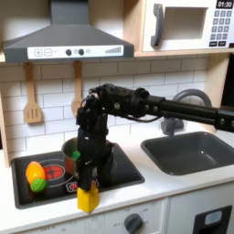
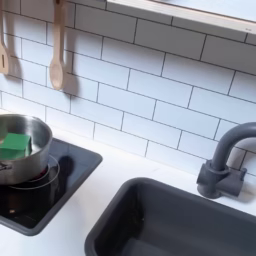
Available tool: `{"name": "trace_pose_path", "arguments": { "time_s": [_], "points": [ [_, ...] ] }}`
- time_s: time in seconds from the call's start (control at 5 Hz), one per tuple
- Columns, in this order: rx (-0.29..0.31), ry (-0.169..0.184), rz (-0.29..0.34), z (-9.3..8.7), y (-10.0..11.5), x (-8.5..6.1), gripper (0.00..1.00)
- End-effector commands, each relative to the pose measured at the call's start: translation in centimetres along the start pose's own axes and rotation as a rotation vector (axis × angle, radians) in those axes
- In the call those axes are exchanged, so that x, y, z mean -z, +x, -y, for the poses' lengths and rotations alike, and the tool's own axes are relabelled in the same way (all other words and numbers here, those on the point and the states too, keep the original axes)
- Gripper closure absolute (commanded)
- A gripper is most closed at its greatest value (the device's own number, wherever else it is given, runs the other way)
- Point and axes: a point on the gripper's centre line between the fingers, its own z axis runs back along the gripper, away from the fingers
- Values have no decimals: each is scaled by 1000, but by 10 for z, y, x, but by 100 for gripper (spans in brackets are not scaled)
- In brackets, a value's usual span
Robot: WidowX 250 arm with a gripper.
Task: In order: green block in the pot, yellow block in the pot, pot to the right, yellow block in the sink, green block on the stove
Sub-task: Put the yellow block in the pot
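Note:
In the first exterior view my gripper (image 1: 87, 186) points straight down at the stove's front edge, open around the top of the yellow block (image 1: 87, 200), which is at the counter's front lip. The silver pot (image 1: 71, 149) stands on the black stove (image 1: 119, 169) just behind the arm, which partly hides it. The second exterior view shows the pot (image 2: 36, 140) at the left with the dark green block (image 2: 14, 146) lying inside it, on the stove (image 2: 60, 190). The dark grey sink (image 1: 187, 151) (image 2: 170, 220) lies to the right in both exterior views.
A rounded lime-green and orange toy fruit (image 1: 36, 175) rests on the stove's left burner. The arched faucet (image 2: 226, 160) stands behind the sink. Wooden utensils (image 2: 57, 50) hang on the tiled back wall. A range hood (image 1: 66, 41) overhangs the stove.

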Motion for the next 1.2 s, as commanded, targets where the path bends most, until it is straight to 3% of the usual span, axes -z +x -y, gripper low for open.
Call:
{"name": "trace_pose_path", "arguments": {
  "time_s": [0.0, 0.4, 1.0],
  "points": [
    [-22, 1, -4, -6, 1, 3, 0],
    [-6, -1, 1, -3, 2, 3, 0],
    [12, -13, -31, -6, 5, 19, 0]
  ]
}}
